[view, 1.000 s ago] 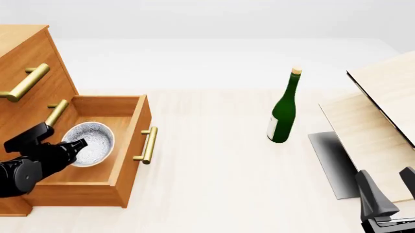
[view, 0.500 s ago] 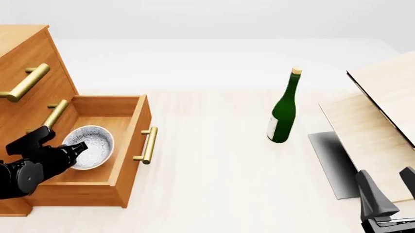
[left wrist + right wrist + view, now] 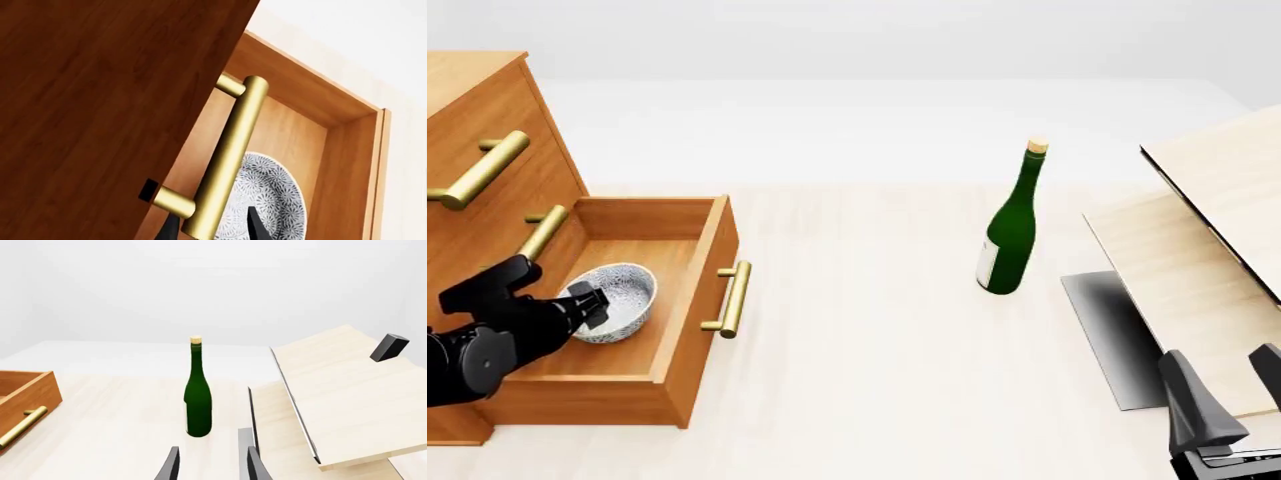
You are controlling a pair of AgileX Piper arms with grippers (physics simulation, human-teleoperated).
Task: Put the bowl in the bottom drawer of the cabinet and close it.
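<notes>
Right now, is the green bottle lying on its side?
No, the green bottle stands upright on the table, cork end up.

The setting was a bare simulated test scene, not a lived-in room. Flat, textureless white ground and walls ran to a featureless horizon. A pale wood-grain table carried a sparse, unrelated set of props: an orange-brown cabinet with brass bar handles, a green wine bottle standing alone, and slanted pale wooden boards over a dark grey sheet. Lighting was even, shadows soft, surfaces clean and unworn, all with a rendered look. Black robot arm hardware entered from the near edge. The arrangement read as a robot manipulation bench in a simulator.
</notes>
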